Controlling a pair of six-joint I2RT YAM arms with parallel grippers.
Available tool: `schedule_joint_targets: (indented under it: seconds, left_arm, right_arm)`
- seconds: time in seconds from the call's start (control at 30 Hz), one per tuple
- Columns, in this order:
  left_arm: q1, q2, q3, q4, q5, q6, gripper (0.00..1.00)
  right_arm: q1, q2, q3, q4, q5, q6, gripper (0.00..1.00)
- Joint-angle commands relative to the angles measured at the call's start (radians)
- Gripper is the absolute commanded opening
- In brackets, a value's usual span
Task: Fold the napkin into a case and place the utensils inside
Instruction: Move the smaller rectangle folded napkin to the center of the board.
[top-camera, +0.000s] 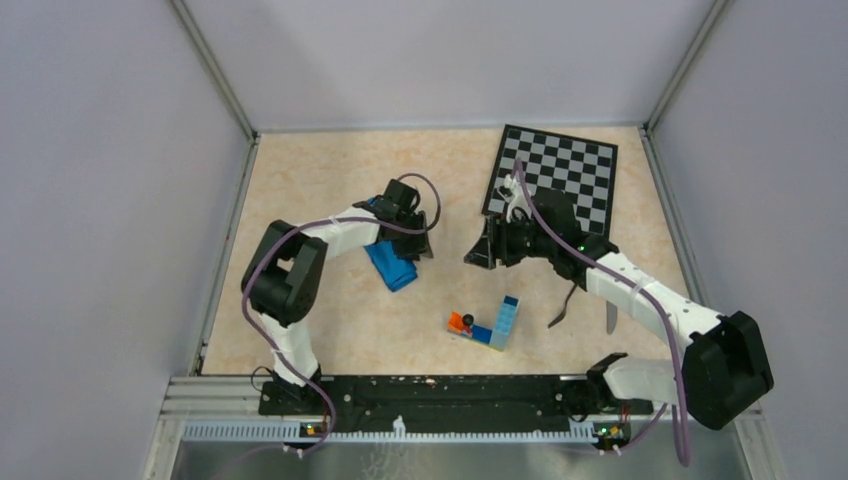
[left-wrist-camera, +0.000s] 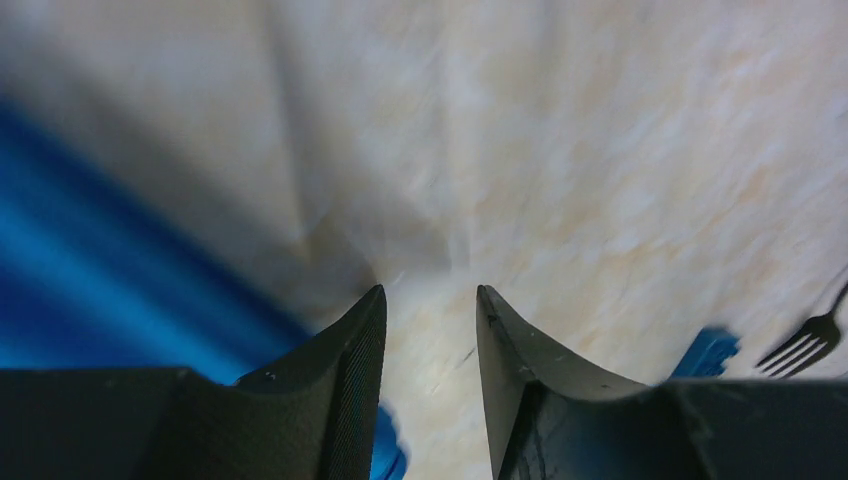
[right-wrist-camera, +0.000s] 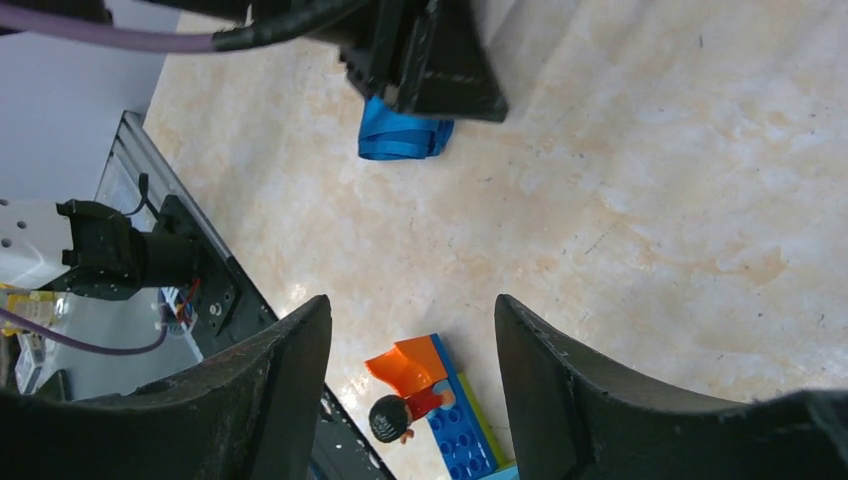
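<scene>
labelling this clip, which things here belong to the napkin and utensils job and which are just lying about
For the job: napkin, fork, knife.
Lying about: chessboard, toy bricks, toy figure.

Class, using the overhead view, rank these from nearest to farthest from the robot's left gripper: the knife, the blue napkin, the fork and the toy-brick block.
1. napkin: right beside the left gripper, just to its left.
2. toy-brick block: mid-table, toward the near edge.
3. fork: further right, partly under the right arm.
4. knife: farthest right, past the fork.
</scene>
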Motion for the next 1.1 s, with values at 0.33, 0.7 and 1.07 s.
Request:
schedule_joint_targets:
  seconds: [0.33,0.7,1.07]
  left_arm:
    - [0.451,-0.607,-0.461,-0.177,-0.009,0.137,0.69]
    - [0.452,-0.659,-0.484,-0.059,0.006,0.015,0.63]
    - [0.454,-0.614,-0.62,0.254,-0.098,-0.171,0.66]
  right_arm:
    - [-0.014,0.007,-0.036,0.109,-0.116,0.021,0.6]
    - [-0.014,-0.009,-0.046,0.102,-0.107,0.015,0.6]
    - [-0.014,-0.026,-0.04,0.092,-0.093,0.009,0.6]
